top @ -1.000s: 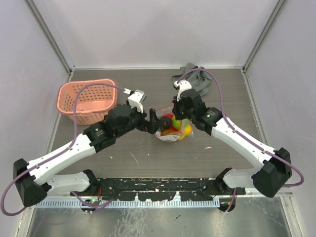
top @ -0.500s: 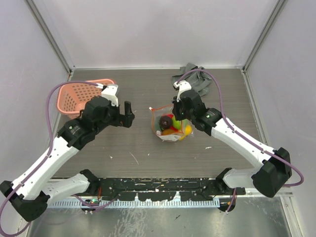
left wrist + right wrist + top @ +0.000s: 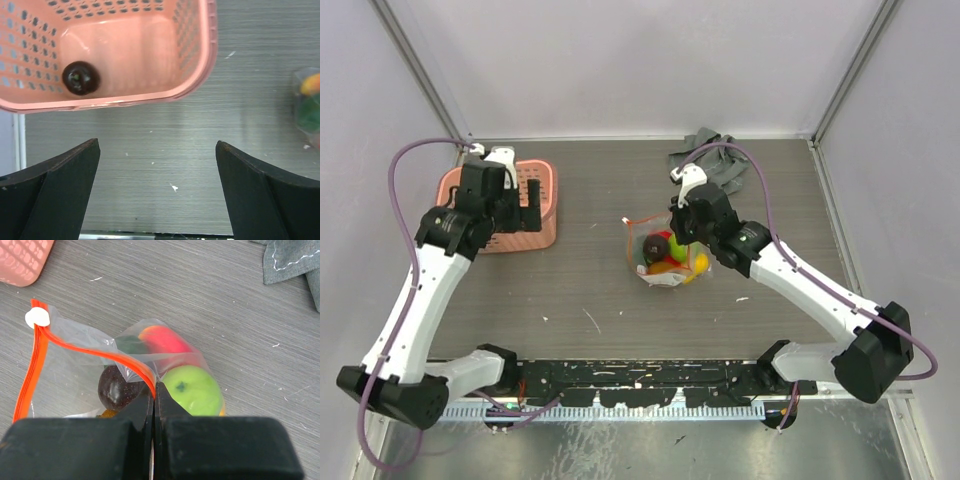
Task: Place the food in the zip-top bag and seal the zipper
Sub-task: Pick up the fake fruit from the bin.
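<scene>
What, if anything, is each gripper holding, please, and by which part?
The right gripper pinches the zip-top bag by its red-orange zipper strip, away from the white slider. The left gripper is open and holds nothing.

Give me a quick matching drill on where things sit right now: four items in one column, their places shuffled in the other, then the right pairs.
Things
1. lone dark fruit
2. green fruit
3. white slider tab
4. grey cloth

Places
A. at one end of the zipper
B. inside the zip-top bag
C. on the table, by its far edge
D. in the pink basket

Pairs: 1-D, 2-B, 3-A, 4-C
</scene>
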`<state>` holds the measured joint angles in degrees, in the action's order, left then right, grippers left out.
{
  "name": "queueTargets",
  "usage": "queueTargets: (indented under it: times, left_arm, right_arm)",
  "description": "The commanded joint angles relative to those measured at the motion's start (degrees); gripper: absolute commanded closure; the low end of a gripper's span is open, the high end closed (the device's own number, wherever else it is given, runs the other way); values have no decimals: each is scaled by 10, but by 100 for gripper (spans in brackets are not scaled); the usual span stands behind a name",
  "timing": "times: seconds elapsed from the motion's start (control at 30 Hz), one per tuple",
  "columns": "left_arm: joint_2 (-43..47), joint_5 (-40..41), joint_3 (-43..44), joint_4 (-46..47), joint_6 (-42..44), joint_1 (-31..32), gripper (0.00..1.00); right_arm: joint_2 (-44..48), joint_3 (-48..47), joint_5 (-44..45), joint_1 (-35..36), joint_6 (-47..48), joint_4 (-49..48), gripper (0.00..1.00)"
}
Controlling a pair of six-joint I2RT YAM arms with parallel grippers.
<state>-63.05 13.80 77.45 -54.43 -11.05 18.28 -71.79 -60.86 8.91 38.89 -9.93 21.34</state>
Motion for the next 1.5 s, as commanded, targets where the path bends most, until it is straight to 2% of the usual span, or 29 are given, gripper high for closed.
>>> queueTargets:
  times: [0.0,0.23,0.43,0.67,0.8,1.17,1.47]
  left_arm:
    - [-37,0,37,-36,31,-57,0]
    - [-123,-9,69,-35,31,-114,0]
    - [-208,-32,130,-49,34,-178,2]
    - [-298,-6,184,-70,39,-199,2]
    - [-330,-18,176,-64,40,-216,1]
    - [-355,-59,88,46,35,-265,2]
    - [-418,-60,71,62,44,-279,2]
  right_arm:
    - [29,5,-12,2,17,-54,96]
    - [37,38,-11,3,33,-92,96]
    - [44,43,1,3,56,-109,96]
    - [53,56,-22,3,61,-116,96]
    - [48,57,-35,3,61,-119,96]
    - [42,76,-28,3,59,-128,96]
    - [33,82,-24,3,57,-139,96]
